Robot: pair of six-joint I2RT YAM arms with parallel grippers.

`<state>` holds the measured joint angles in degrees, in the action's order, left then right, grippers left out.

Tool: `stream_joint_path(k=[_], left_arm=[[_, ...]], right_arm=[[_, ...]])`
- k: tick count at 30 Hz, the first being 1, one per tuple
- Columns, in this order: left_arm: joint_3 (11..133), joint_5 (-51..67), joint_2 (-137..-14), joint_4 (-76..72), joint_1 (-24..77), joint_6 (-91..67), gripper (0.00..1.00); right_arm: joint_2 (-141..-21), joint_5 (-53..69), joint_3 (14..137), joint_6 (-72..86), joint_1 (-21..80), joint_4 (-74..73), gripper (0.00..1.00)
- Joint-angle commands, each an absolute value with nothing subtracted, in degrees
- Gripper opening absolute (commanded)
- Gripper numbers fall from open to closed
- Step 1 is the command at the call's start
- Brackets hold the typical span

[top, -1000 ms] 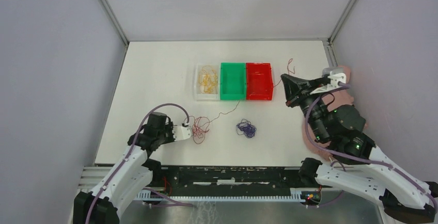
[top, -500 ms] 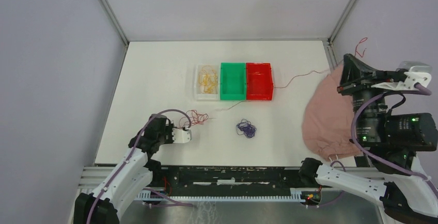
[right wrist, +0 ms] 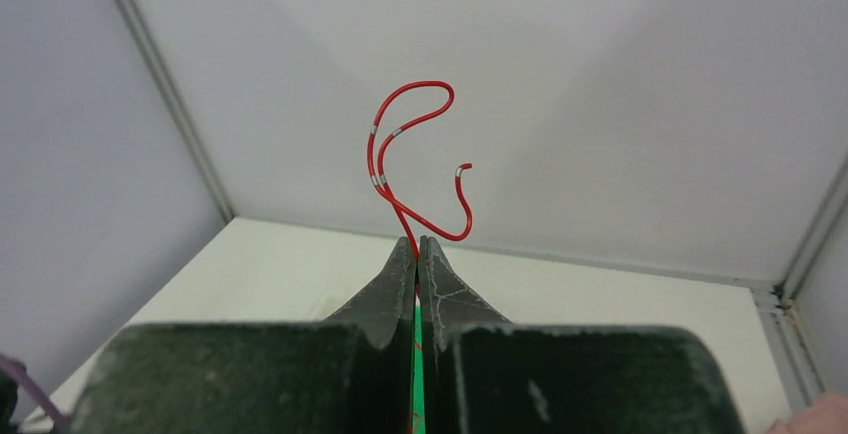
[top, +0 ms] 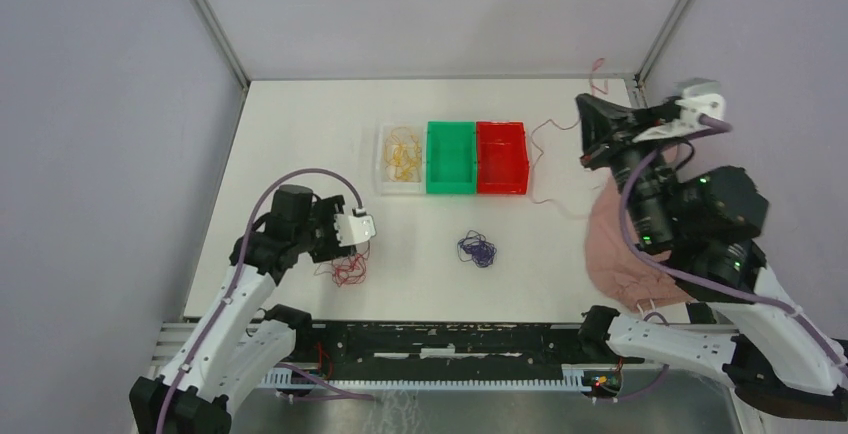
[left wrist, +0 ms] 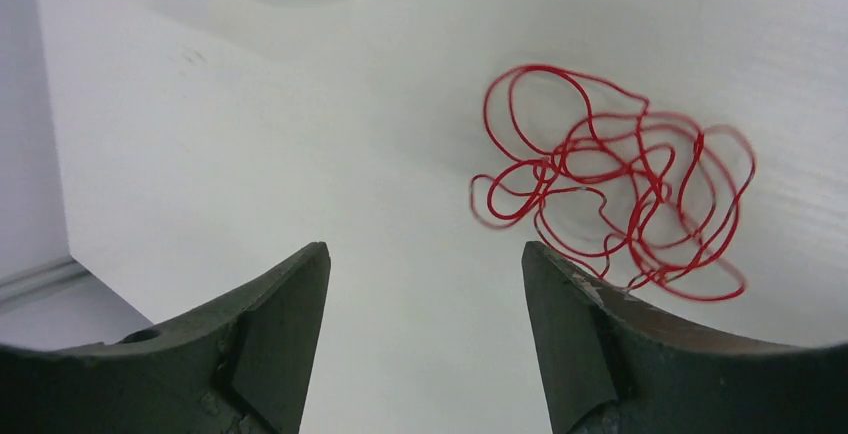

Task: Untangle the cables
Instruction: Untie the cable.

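Because the right gripper (right wrist: 417, 244) has its jaws pressed together on the red cable (right wrist: 373, 159) with only a short curl standing free above the tips, the likeliest failure is that the wire slides out if the arm pulls harder. The left gripper (left wrist: 425, 254) has its jaws apart with nothing between them; the red tangle (left wrist: 620, 194) lies on the table (top: 300, 134) just off to one side of the tips, so nothing anchors it. In the overhead view a loose red strand (top: 532, 159) runs from the raised right gripper (top: 590, 132) down past the red bin (top: 501, 157), but I cannot trace it across to the tangle (top: 347, 269) by the left gripper (top: 362, 229). If the two are one piece, a pull would probably drag the whole bundle or draw its loops tighter rather than open them. The strand could also catch on the red bin's edge and shift it, or sweep into the dark blue-purple cable (top: 477, 248) lying loose near the table's middle and knot with it. The yellow cable (top: 402, 152) sits in the clear bin (top: 384, 169), beside the green bin (top: 451, 157), out of harm. No brand, label or legible writing shows anywhere; the red wire bears a few small grey bands, without text.
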<state>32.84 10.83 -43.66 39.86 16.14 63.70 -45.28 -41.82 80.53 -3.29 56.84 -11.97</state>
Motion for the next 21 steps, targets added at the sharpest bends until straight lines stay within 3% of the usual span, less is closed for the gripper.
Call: stream_joint_path(k=[1,21], left_arm=[[42.4,24.0,-45.4,45.8,16.0,55.6,0.78],[45.1,27.4,-45.1,46.8,16.0,51.5,0.79]], right_arm=[[-49.5,-34.1,82.2,1.3,56.8,-14.2,0.00],[-64.9,-36.7,88.8,-12.1,55.6,-3.5,0.00]])
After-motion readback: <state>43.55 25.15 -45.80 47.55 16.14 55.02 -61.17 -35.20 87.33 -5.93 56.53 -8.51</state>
